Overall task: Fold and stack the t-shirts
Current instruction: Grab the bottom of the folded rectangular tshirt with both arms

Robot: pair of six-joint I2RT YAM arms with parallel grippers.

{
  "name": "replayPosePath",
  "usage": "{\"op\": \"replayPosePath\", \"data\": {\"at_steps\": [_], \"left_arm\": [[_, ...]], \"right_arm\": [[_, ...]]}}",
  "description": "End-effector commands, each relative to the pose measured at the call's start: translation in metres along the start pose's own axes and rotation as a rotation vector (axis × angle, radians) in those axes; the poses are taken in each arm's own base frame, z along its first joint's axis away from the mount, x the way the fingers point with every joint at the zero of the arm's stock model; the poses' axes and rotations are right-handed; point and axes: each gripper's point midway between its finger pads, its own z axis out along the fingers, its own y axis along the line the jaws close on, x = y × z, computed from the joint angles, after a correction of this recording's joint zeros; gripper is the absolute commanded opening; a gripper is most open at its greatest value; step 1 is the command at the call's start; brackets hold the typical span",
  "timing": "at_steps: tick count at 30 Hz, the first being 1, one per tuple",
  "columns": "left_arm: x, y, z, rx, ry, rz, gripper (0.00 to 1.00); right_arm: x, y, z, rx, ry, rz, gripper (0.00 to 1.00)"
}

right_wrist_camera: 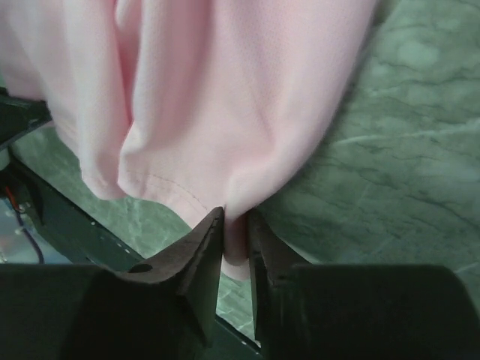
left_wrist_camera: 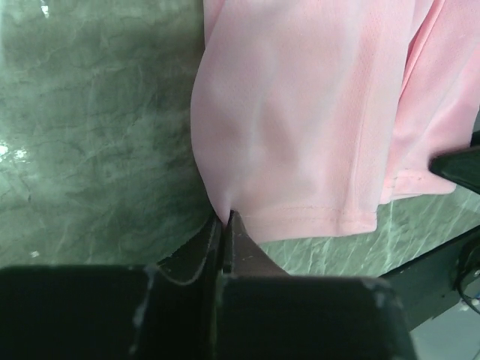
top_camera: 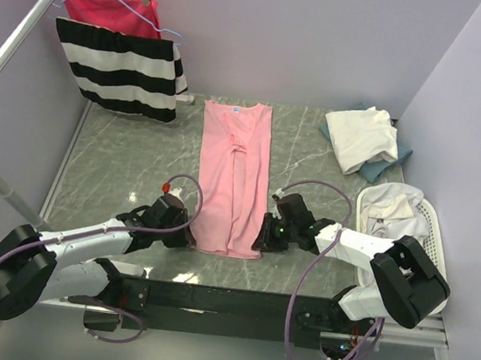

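Note:
A light pink t-shirt (top_camera: 233,175) lies in a long narrow strip on the green marble table (top_camera: 119,165), sleeves folded in, collar at the far end. My left gripper (top_camera: 189,237) is shut on its near left hem corner, which shows in the left wrist view (left_wrist_camera: 225,214). My right gripper (top_camera: 261,240) is closing on the near right hem corner, which shows in the right wrist view (right_wrist_camera: 236,225). A cream-white t-shirt (top_camera: 360,138) lies crumpled on a blue one (top_camera: 389,163) at the far right.
A white basket (top_camera: 431,238) with pale clothes stands at the right edge. A black-and-white striped garment (top_camera: 122,69) and a magenta-red one (top_camera: 104,7) hang on a rack at the far left. A black rail (top_camera: 226,301) runs along the near edge.

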Motion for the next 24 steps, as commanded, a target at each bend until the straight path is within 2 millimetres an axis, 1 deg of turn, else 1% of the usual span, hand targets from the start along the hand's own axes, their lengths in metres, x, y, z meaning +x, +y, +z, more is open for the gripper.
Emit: {"op": "replayPosePath", "data": {"at_steps": [1,2,3,4,6,7,8,9,10,11,12,13,14,16,17,19,20,21,22,23,24], "left_arm": [[-0.008,-0.01,0.0,0.031,-0.021,0.029,0.01],[-0.005,-0.012,-0.002,0.037,-0.009,0.028,0.01],[-0.001,-0.013,-0.004,0.045,0.005,0.028,0.01],[0.0,-0.016,-0.009,0.056,0.004,0.017,0.01],[0.009,-0.013,-0.016,0.04,0.032,0.009,0.01],[0.008,-0.017,-0.021,0.06,0.024,-0.011,0.01],[0.015,-0.014,-0.024,0.051,0.047,-0.016,0.01],[0.018,-0.018,-0.028,0.07,0.054,-0.02,0.01],[0.022,-0.018,-0.03,0.068,0.066,-0.038,0.01],[0.03,-0.019,-0.032,0.071,0.086,-0.03,0.01],[0.035,-0.017,-0.034,0.06,0.102,-0.033,0.01],[0.036,-0.018,-0.036,0.059,0.096,-0.045,0.01],[0.041,-0.022,-0.039,0.07,0.102,-0.033,0.01],[0.038,-0.026,-0.043,0.078,0.09,-0.031,0.01],[0.031,-0.033,-0.045,0.085,0.068,-0.026,0.01],[0.023,-0.035,-0.046,0.066,0.047,-0.006,0.01],[0.012,-0.046,-0.05,0.076,0.019,0.002,0.01],[0.005,-0.045,-0.049,0.054,-0.004,0.01,0.01],[-0.001,-0.046,-0.049,0.037,-0.021,0.025,0.01],[-0.016,-0.055,-0.052,0.035,-0.072,0.032,0.01],[-0.022,-0.055,-0.049,0.01,-0.084,0.05,0.01]], "right_arm": [[0.005,-0.011,0.001,0.053,0.006,-0.023,0.17],[0.007,-0.011,0.0,0.049,0.009,-0.02,0.02],[0.01,-0.009,-0.002,0.036,0.017,-0.019,0.0],[0.015,-0.01,-0.005,0.028,0.021,-0.007,0.0],[0.021,-0.005,-0.01,-0.001,0.026,-0.006,0.0],[0.029,-0.007,-0.012,0.003,0.041,0.006,0.0],[0.036,-0.004,-0.013,-0.004,0.054,-0.003,0.0],[0.039,0.0,-0.017,-0.021,0.053,-0.008,0.0],[0.045,0.001,-0.018,-0.024,0.063,0.001,0.0],[0.048,0.003,-0.02,-0.029,0.068,-0.002,0.0],[0.051,0.009,-0.024,-0.048,0.067,-0.02,0.0],[0.053,0.012,-0.026,-0.066,0.074,-0.026,0.0],[0.052,0.016,-0.028,-0.077,0.068,-0.032,0.0],[0.043,0.027,-0.036,-0.103,0.037,-0.064,0.0],[0.039,0.03,-0.039,-0.103,0.026,-0.076,0.0],[0.026,0.041,-0.047,-0.109,-0.009,-0.12,0.0],[0.017,0.041,-0.049,-0.088,-0.042,-0.13,0.0],[0.011,0.043,-0.051,-0.079,-0.059,-0.141,0.0],[0.001,0.051,-0.055,-0.081,-0.081,-0.168,0.0],[-0.008,0.052,-0.057,-0.07,-0.106,-0.179,0.0],[-0.017,0.059,-0.059,-0.075,-0.122,-0.198,0.0]]}}
